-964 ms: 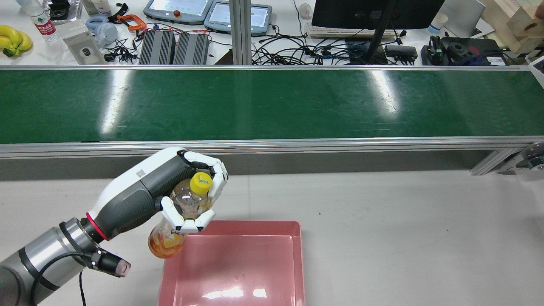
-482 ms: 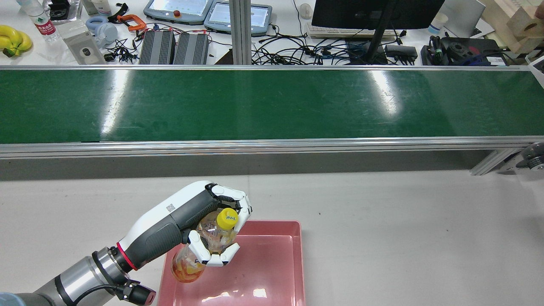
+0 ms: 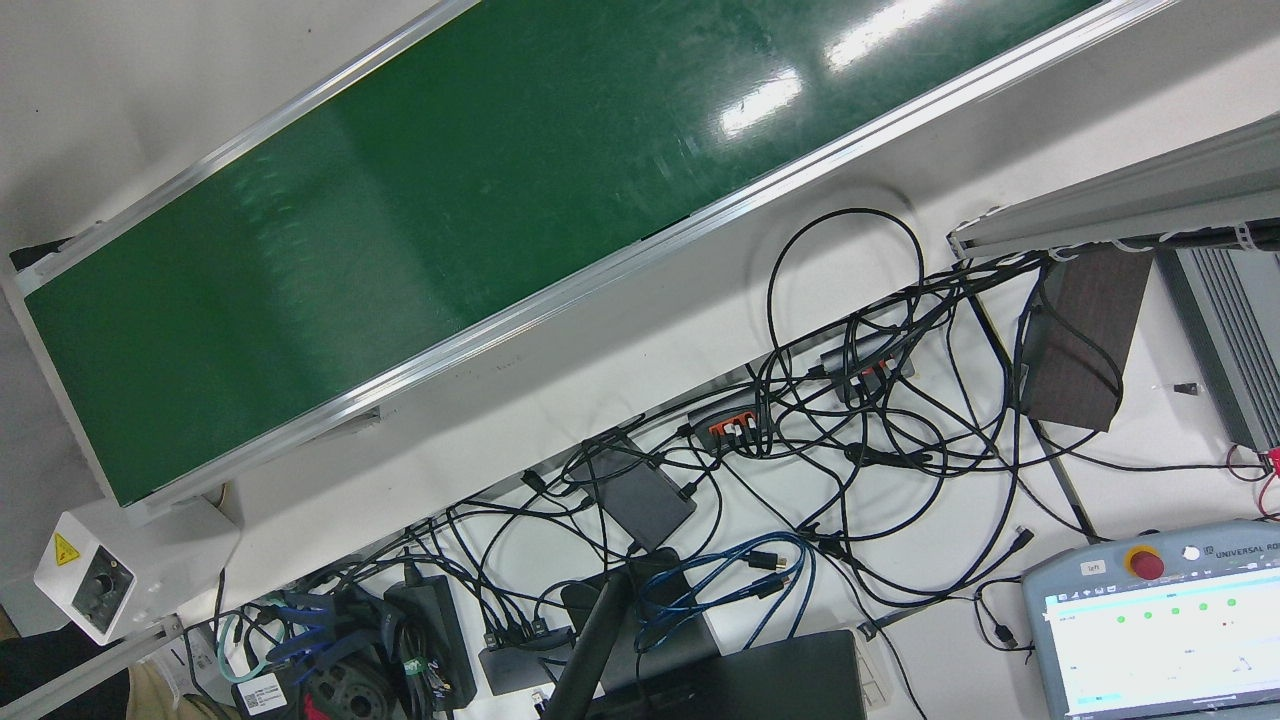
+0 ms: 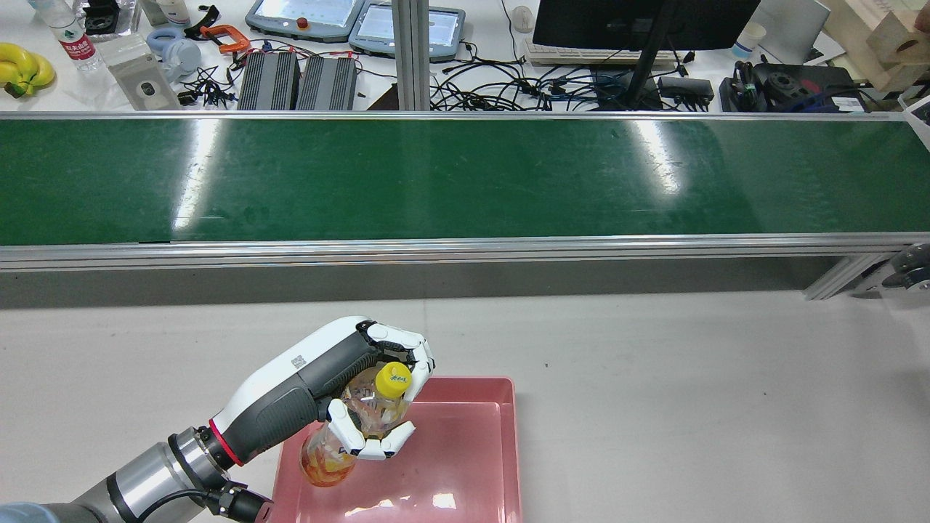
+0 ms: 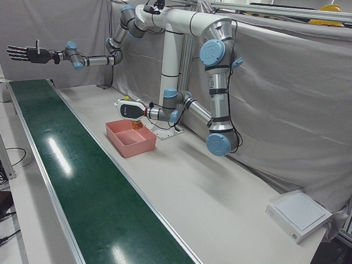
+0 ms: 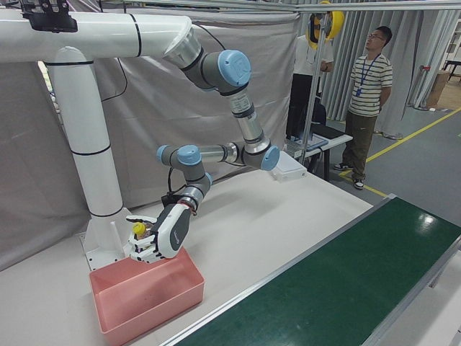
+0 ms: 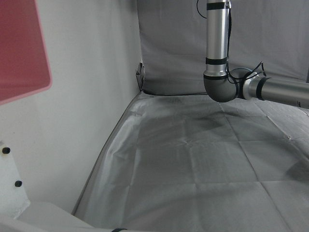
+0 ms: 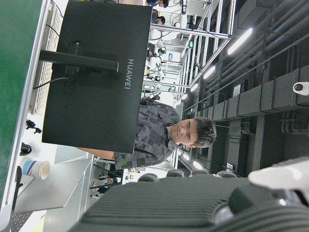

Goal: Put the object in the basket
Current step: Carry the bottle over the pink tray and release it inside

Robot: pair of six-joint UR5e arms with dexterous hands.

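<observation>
My left hand (image 4: 330, 381), white and grey, is shut on a clear bottle (image 4: 325, 463) with a yellow cap (image 4: 393, 378) and orange liquid. The bottle is tilted, its bottom low over the near-left part of the pink basket (image 4: 458, 465). The right-front view shows the same hand (image 6: 157, 234) and cap (image 6: 137, 228) just above the basket (image 6: 144, 299). In the left-front view the hand (image 5: 127, 109) holds the bottle (image 5: 137, 125) over the basket (image 5: 131, 140). My right hand (image 5: 22, 53), black, is open with fingers spread, raised far off beyond the belt's end.
The green conveyor belt (image 4: 465, 178) runs across beyond the basket, with an aluminium rail (image 4: 465, 250) along its near side. The grey table (image 4: 690, 407) spreads to the basket's right. A cluttered desk with cables and a monitor (image 4: 639, 22) lies behind the belt.
My left hand has carried the bottle down and to the right, from beside the basket's back-left corner to over its inside. In the last half second it barely moved.
</observation>
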